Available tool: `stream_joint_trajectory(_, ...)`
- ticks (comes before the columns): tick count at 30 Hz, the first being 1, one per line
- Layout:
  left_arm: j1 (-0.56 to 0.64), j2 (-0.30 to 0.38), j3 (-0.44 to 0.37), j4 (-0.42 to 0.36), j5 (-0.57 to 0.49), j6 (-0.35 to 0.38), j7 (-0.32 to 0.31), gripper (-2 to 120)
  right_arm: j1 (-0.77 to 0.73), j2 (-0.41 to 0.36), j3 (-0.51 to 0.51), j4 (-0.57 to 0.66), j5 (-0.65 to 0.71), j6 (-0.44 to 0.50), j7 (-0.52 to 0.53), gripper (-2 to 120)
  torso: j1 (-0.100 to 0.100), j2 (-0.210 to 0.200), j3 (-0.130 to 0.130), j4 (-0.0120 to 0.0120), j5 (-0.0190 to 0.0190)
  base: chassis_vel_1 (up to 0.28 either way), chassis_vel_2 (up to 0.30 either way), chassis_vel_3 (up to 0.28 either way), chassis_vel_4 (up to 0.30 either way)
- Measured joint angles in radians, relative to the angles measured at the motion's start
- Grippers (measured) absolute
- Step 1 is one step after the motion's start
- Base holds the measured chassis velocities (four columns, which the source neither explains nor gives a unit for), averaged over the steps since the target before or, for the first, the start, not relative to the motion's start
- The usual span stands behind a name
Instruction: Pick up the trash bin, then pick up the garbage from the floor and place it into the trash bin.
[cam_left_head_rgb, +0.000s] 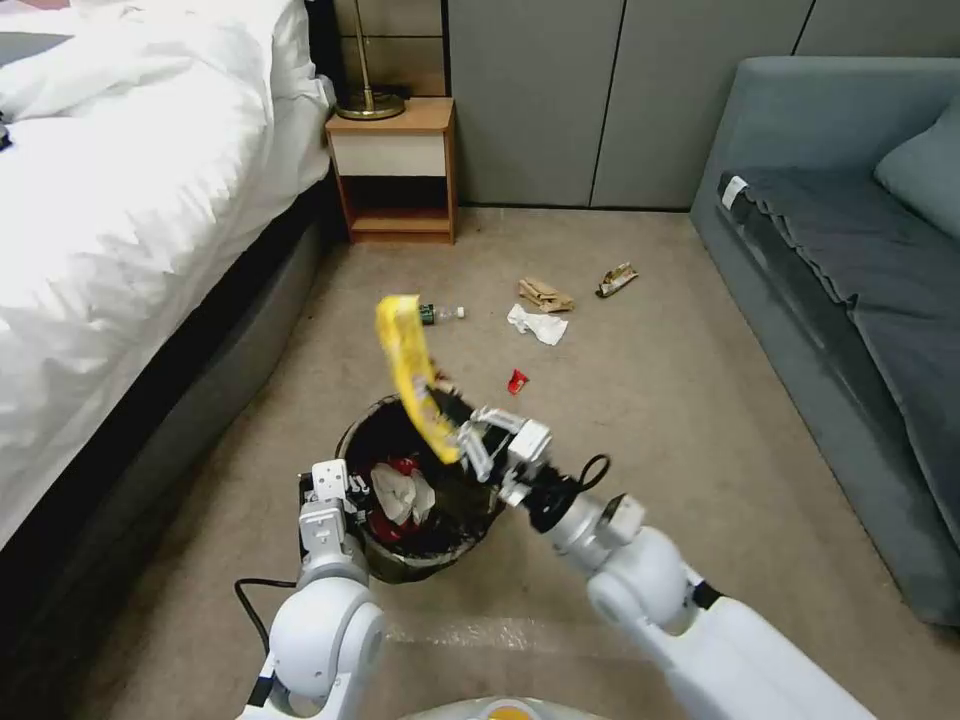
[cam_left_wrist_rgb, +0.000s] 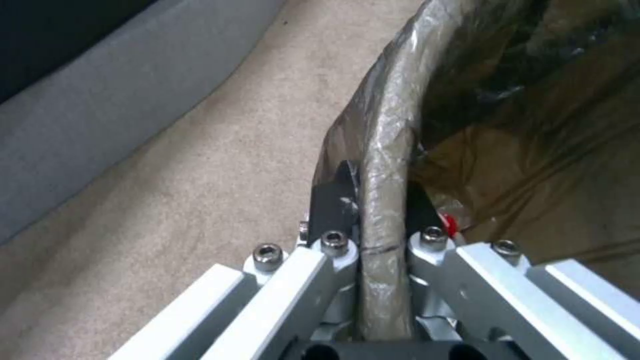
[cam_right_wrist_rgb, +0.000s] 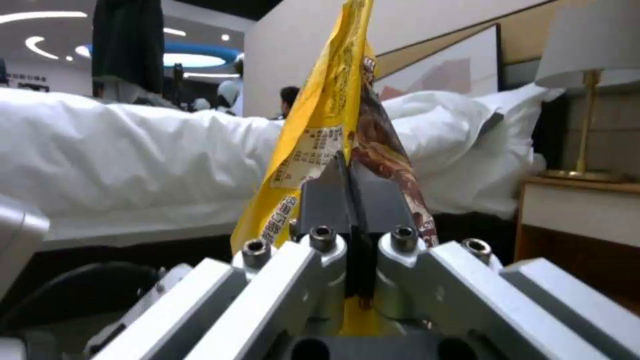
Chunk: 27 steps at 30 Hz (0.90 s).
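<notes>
White bed far out to the left of both end effectors, grey sofa far to the right, wooden nightstand well ahead, beige carpet floor underneath.

Trash bin lined with a dark bag, right at the left end effector, already holding a white tissue and red scraps. Left arm bent up from below, wrist pointing forward, end effector clenched on the bin rim, one finger outside the wall and the other inside against the liner.

Right arm reaching forward and leftward from the lower right, forearm angled up, wrist cable looped beside it. Right end effector above the bin's far-right rim, clamped tight on the lower end of the yellow snack wrapper; wrapper standing upward from the pads, over the bin opening.

On the floor well ahead of the right end effector: brown paper bag, white crumpled tissue just beside it, golden wrapper farther right, small bottle behind the yellow wrapper, small red wrapper nearest.
</notes>
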Motion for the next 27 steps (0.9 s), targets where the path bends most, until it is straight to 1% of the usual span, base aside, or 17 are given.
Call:
stream_joint_trajectory(1, 0.0, 0.0, 0.0, 0.0, 0.0, 0.0, 0.0, 1, 0.0, 0.0, 0.0, 0.0, 0.0, 0.0, 0.0, 0, 0.0, 0.0, 0.0, 0.0, 0.0, 0.0, 0.0, 0.0, 0.0)
stream_joint_trajectory(4, -0.001, -0.002, 0.001, -0.002, 0.0, 0.0, 0.0, 1, 0.002, 0.022, -0.015, -0.069, -0.019, 0.02, -0.002, 0, 0.0, 0.0, 0.0, -0.0001, 0.0, 0.0, 0.0, 0.0, 0.0)
stream_joint_trajectory(5, -0.001, -0.002, 0.001, -0.002, 0.0, 0.0, 0.0, 1, 0.002, 0.022, -0.015, -0.069, -0.019, 0.02, -0.002, 0, 0.0, 0.0, 0.0, -0.0001, 0.0, 0.0, 0.0, 0.0, 0.0)
stream_joint_trajectory(8, -0.001, -0.003, 0.002, -0.005, 0.0, 0.0, 0.0, 1, 0.005, 0.044, -0.013, -0.121, -0.029, 0.035, -0.005, 0, 0.0, 0.0, 0.0, 0.0, 0.0001, 0.0, 0.0, 0.0, 0.0)
stream_joint_trajectory(14, 0.0, -0.005, 0.002, -0.012, 0.0, 0.0, 0.0, 1, -0.001, 0.051, -0.012, -0.151, -0.041, 0.041, -0.009, 0, 0.0, 0.0, 0.0, 0.0, 0.0001, 0.0, 0.0, 0.0, 0.0)
stream_joint_trajectory(19, -0.002, -0.005, 0.0, -0.018, 0.0, 0.0, 0.0, 1, -0.026, 0.038, -0.017, -0.164, -0.088, 0.031, -0.009, 0, 0.0, 0.0, 0.0, 0.0, 0.0001, 0.0, 0.0, 0.0, 0.0)
stream_joint_trajectory(20, -0.002, -0.005, 0.0, -0.019, -0.001, 0.0, 0.0, 1, -0.032, 0.034, -0.018, -0.165, -0.096, 0.03, -0.009, 3, 0.0, 0.0, 0.0, -0.0001, 0.0001, 0.0, 0.0, 0.0, 0.0)
stream_joint_trajectory(22, -0.002, -0.005, 0.0, -0.019, -0.001, 0.0, 0.0, 1, -0.035, 0.032, -0.018, -0.165, -0.1, 0.03, -0.01, 6, 0.0, 0.0, 0.0, -0.0001, 0.0, 0.0, 0.0, 0.0, 0.0)
stream_joint_trajectory(23, -0.002, -0.005, -0.001, -0.019, -0.001, 0.0, 0.0, 1, -0.04, 0.03, -0.019, -0.166, -0.105, 0.03, -0.01, 10, 0.0, 0.0, 0.0, -0.0002, 0.0001, 0.0, 0.0, 0.0, 0.0)
stream_joint_trajectory(24, -0.003, -0.005, -0.001, -0.019, -0.002, 0.001, 0.0, 1, -0.045, 0.03, -0.02, -0.17, -0.113, 0.03, -0.012, 17, 0.0, 0.0, 0.0, -0.0001, 0.0001, 0.0, 0.0, 0.0, 0.0)
stream_joint_trajectory(25, -0.003, -0.005, -0.001, -0.019, -0.002, 0.001, 0.0, 1, -0.045, 0.03, -0.02, -0.17, -0.113, 0.03, -0.012, 17, 0.0, 0.0, 0.0, -0.0001, 0.0001, 0.0, 0.0, 0.0, 0.0)
stream_joint_trajectory(27, -0.003, -0.005, -0.001, -0.02, -0.002, 0.001, 0.0, 1, -0.047, 0.03, -0.02, -0.172, -0.116, 0.031, -0.012, 25, 0.0, 0.0, 0.0, 0.0, 0.0001, 0.0, 0.0, 0.0, 0.0)
